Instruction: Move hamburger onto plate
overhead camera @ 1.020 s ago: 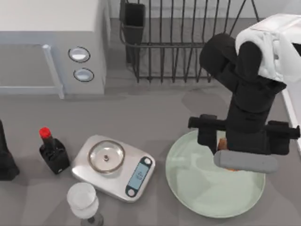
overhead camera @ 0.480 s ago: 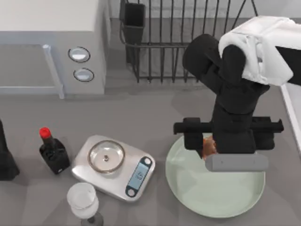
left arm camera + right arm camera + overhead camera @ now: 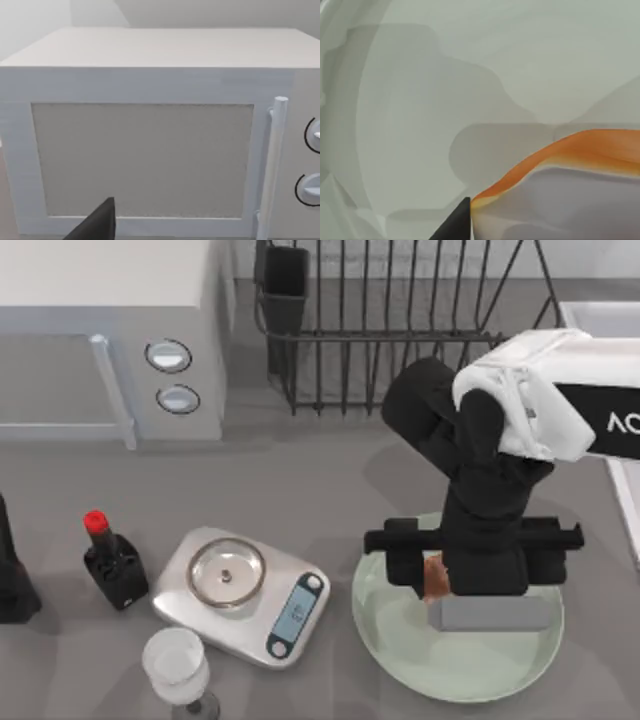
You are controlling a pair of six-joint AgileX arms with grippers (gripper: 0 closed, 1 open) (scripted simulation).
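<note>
Right gripper [image 3: 436, 578]: clamped on small orange-tan hamburger [image 3: 434, 575] | directly below: pale mint-green glossy plate [image 3: 400, 640] | risk: high release, hamburger rolls off.

The pale mint-green plate [image 3: 400, 640] lay at the table's near right. The small orange-tan hamburger [image 3: 434, 575], mostly hidden, sat over its far-left part.
</note>
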